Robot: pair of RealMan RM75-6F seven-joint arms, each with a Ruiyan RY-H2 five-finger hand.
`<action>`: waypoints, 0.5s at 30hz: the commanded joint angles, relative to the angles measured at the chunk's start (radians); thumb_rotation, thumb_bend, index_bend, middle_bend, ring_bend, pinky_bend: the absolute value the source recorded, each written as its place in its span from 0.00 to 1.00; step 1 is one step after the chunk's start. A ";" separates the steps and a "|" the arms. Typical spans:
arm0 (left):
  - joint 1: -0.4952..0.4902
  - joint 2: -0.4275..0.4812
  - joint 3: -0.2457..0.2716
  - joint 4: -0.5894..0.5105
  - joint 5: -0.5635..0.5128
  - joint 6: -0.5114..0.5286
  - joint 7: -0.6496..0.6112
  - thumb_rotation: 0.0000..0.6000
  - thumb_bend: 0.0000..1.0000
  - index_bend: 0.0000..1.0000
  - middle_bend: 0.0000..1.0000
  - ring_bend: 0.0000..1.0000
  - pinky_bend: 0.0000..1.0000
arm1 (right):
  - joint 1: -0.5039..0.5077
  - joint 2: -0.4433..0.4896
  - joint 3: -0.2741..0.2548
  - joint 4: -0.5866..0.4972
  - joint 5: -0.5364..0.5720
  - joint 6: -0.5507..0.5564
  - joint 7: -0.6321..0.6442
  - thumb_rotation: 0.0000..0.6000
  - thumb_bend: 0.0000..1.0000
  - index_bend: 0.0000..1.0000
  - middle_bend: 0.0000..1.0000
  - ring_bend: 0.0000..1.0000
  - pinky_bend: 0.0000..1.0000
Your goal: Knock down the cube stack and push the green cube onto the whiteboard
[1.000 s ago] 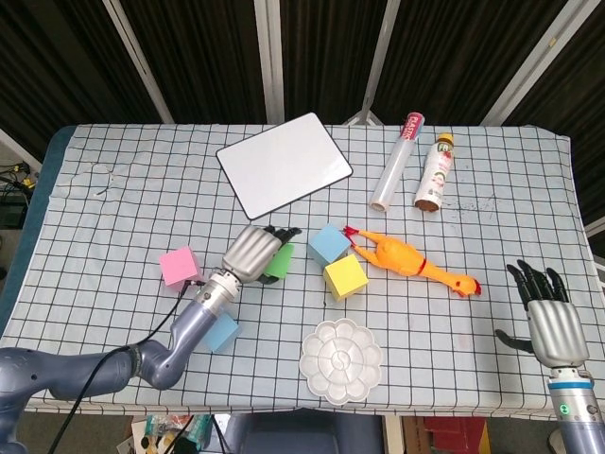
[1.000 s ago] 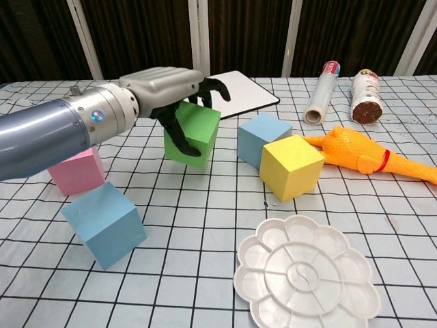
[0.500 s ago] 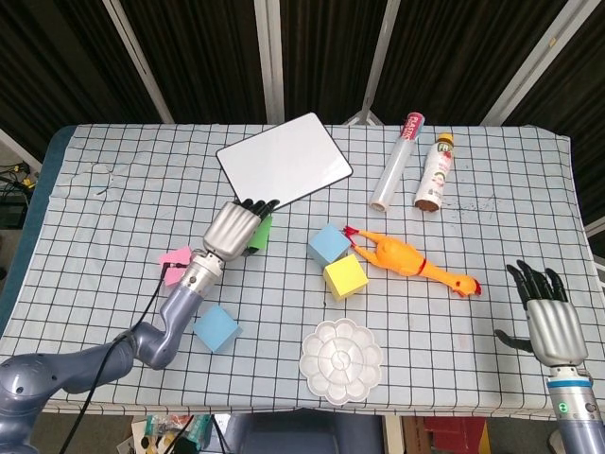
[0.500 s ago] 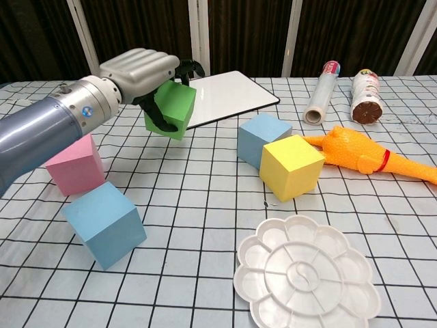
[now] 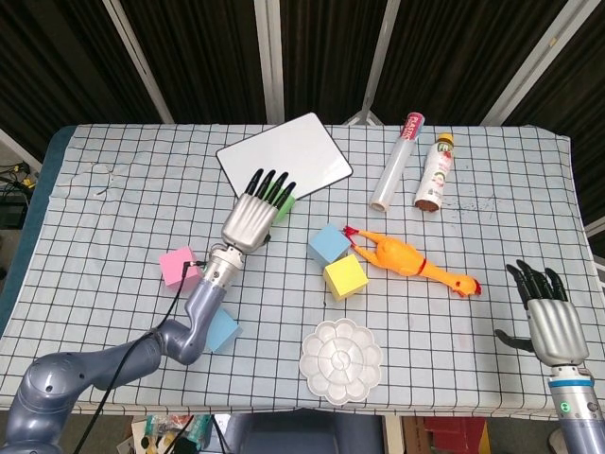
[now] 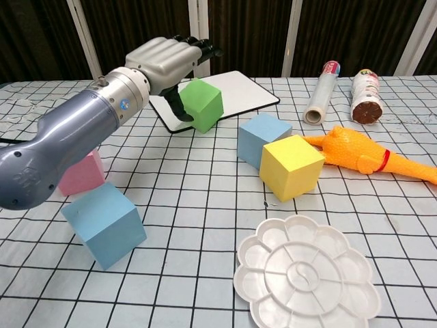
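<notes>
At whiteboard (image 6: 232,92) edge, green cube (image 6: 201,104) nearer.

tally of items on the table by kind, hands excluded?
Cubes: 5: green cube, pink, yellow, two blue
Whiteboard: 1
Rubber chicken: 1
Bottle: 1
Wrapped roll: 1
Paint palette: 1
Total: 10
</notes>
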 commanded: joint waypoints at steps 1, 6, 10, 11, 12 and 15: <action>0.054 0.106 -0.001 -0.202 0.004 0.065 0.049 1.00 0.05 0.02 0.00 0.00 0.00 | 0.000 0.001 0.000 0.000 -0.003 0.002 0.003 1.00 0.03 0.11 0.07 0.13 0.04; 0.189 0.301 0.052 -0.510 0.064 0.224 0.114 1.00 0.05 0.03 0.00 0.00 0.04 | -0.002 0.001 -0.003 -0.004 -0.007 0.005 -0.003 1.00 0.03 0.11 0.07 0.13 0.04; 0.346 0.486 0.157 -0.704 0.131 0.359 0.121 1.00 0.05 0.03 0.00 0.00 0.04 | -0.004 0.000 -0.004 -0.010 -0.009 0.013 -0.009 1.00 0.03 0.11 0.07 0.13 0.04; 0.387 0.527 0.190 -0.730 0.144 0.386 0.113 1.00 0.05 0.03 0.00 0.00 0.04 | -0.005 -0.001 -0.003 -0.010 -0.009 0.016 -0.011 1.00 0.03 0.11 0.07 0.13 0.04; 0.426 0.564 0.222 -0.745 0.161 0.412 0.096 1.00 0.05 0.03 0.00 0.00 0.04 | -0.006 -0.003 -0.002 -0.010 -0.010 0.020 -0.014 1.00 0.03 0.11 0.07 0.13 0.04; 0.521 0.637 0.294 -0.746 0.193 0.467 0.010 1.00 0.05 0.03 0.00 0.00 0.04 | -0.008 -0.009 0.001 -0.009 -0.015 0.034 -0.020 1.00 0.03 0.11 0.07 0.13 0.04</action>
